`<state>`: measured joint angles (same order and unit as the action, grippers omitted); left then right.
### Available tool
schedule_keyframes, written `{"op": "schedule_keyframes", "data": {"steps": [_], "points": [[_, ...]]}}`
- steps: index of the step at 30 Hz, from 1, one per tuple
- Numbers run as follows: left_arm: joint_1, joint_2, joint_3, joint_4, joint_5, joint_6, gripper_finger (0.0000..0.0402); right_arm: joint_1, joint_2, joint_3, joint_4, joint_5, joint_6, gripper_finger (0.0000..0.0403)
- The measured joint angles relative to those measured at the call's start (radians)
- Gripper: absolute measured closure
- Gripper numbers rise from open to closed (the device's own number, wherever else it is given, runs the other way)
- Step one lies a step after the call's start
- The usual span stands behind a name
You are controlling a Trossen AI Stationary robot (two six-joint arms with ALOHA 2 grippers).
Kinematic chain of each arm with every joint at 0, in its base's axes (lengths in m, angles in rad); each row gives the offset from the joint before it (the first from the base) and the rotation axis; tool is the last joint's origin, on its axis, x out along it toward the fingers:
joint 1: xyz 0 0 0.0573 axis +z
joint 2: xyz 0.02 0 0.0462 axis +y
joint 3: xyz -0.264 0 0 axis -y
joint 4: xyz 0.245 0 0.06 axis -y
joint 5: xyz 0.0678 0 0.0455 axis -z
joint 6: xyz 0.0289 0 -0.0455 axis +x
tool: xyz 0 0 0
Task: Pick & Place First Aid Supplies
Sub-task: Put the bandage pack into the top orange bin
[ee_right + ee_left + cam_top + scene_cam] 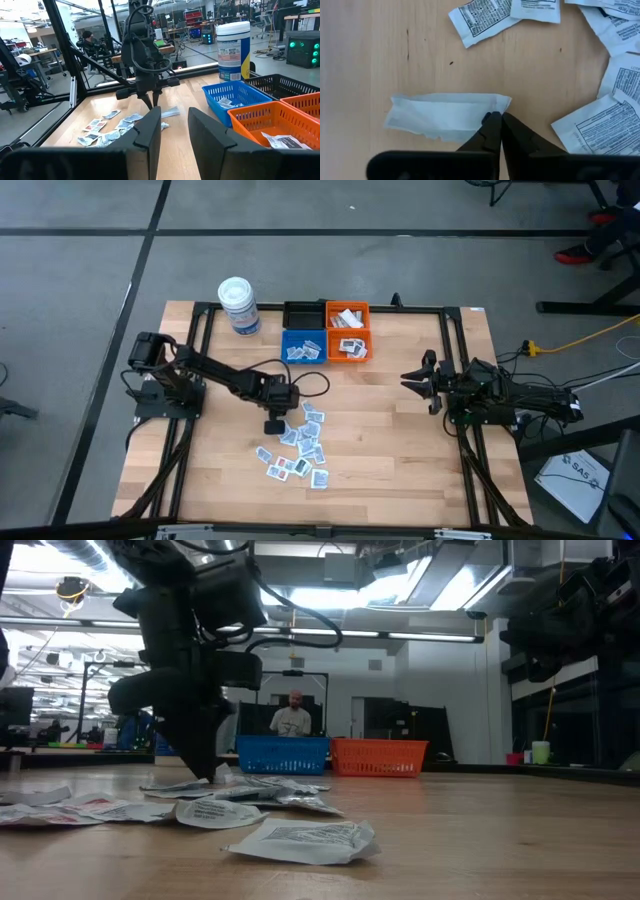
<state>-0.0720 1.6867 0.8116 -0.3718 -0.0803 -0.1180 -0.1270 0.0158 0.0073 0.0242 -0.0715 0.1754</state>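
Fingers of my left gripper (pixel 496 120) pinch together on the pale sachet (pixel 445 116)'s corner; I lift slowly, since that grip looks thin.

Wooden table (pixel 400 440), light butcher-block top. Sachets (pixel 300 448) scattered flat, centre-left. One plain white sachet (pixel 445 116) lies apart from printed ones. Far edge: white tub (pixel 239 305), then black bin (pixel 304 315), orange bin (pixel 348 332), blue bin (pixel 304 346) clustered together.
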Motion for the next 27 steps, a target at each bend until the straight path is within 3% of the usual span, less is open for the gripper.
{"op": "schedule_keyframes", "data": {"steps": [14,27], "points": [[-0.011,-0.115,-0.005,0.101,0.113,-0.109,0.0400,0.000,0.000,0.000,0.000,0.000,0.000,0.0303],[0.025,-0.178,0.039,0.365,0.164,-0.160,0.0400,0.000,0.000,0.000,0.000,0.000,0.000,0.0303]]}}
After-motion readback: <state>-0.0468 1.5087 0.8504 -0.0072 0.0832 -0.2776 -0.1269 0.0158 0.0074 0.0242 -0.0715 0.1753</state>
